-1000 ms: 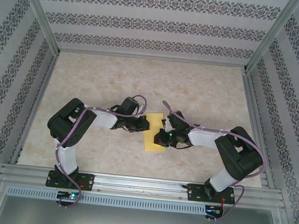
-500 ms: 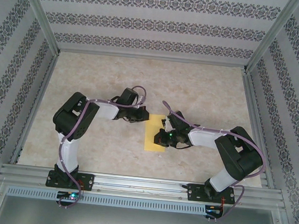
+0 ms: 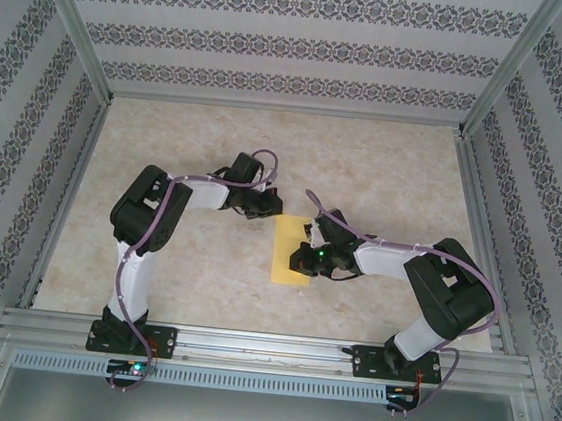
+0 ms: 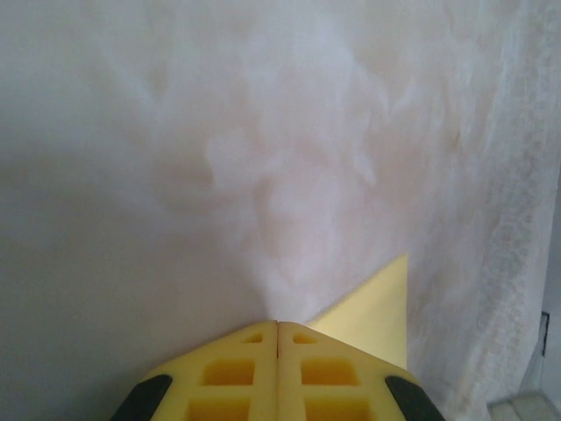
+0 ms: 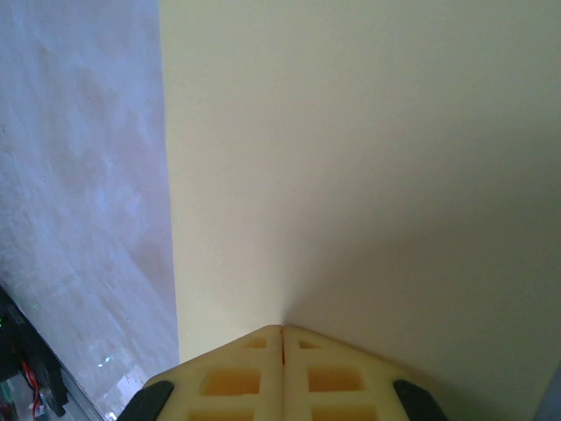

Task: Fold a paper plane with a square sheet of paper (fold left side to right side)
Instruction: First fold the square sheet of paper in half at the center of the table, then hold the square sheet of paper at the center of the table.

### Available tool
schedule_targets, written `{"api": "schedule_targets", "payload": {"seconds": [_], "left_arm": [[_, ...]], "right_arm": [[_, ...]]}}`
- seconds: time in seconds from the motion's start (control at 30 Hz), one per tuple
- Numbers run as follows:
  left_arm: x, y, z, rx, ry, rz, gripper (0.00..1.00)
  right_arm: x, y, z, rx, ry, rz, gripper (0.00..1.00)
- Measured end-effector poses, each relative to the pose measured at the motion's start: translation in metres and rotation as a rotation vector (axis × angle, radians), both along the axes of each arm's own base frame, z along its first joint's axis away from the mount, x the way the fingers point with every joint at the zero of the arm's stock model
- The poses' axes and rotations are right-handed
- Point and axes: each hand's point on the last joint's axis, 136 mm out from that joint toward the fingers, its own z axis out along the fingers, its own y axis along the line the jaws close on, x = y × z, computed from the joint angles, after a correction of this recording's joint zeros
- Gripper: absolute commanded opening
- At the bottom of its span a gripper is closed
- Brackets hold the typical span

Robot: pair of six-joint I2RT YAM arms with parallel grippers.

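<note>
The square sheet of paper (image 3: 290,254) lies flat mid-table as a narrow pale-yellow rectangle, not a paper plane. My right gripper (image 3: 305,258) is shut, its tips down on the paper's right side; in the right wrist view the paper (image 5: 351,158) spreads ahead of the closed fingertips (image 5: 282,330). My left gripper (image 3: 267,209) is shut with nothing in it, just off the sheet's far left corner. In the left wrist view that corner (image 4: 375,309) pokes out to the right of the closed gripper (image 4: 279,324), whose tips rest over bare table.
The marbled tabletop (image 3: 386,171) is fenced by aluminium rails and patterned walls (image 3: 278,44). Both arm bases stand on the near rail (image 3: 267,348).
The left gripper has left the paper's left edge and moved toward the far side, ending by the sheet's far left corner. The right arm and the paper have stayed put.
</note>
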Motion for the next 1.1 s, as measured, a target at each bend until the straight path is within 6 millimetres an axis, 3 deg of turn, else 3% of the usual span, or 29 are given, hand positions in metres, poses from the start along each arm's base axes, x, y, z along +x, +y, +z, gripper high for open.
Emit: {"api": "schedule_targets", "payload": {"seconds": [0.17,0.3,0.47,0.6,0.67,0.83,1.1], "left_arm": [[0.035,0.018,0.005,0.05,-0.077,0.063,0.0],[0.039,0.028,0.016,0.066,-0.108,0.09,0.0],[0.004,0.031,0.056,0.053,-0.154,0.077,0.0],[-0.038,0.018,0.083,0.016,-0.189,0.028,0.0],[-0.06,0.01,0.08,0.009,-0.169,0.002,0.0],[-0.103,-0.005,0.042,0.031,-0.053,-0.053,0.0],[-0.113,-0.008,0.003,0.08,0.041,-0.049,0.0]], "right_arm": [[0.0,0.0,0.0,0.007,-0.001,-0.008,0.0],[0.0,0.0,0.0,0.013,0.002,-0.02,0.0],[0.001,0.0,0.001,0.021,0.004,-0.033,0.0],[0.001,0.001,0.001,0.025,0.006,-0.041,0.0],[0.001,0.001,0.001,0.027,0.006,-0.042,0.0],[0.0,0.002,0.0,0.03,0.008,-0.039,0.0],[-0.001,0.003,0.001,0.037,0.014,-0.034,0.0]]}}
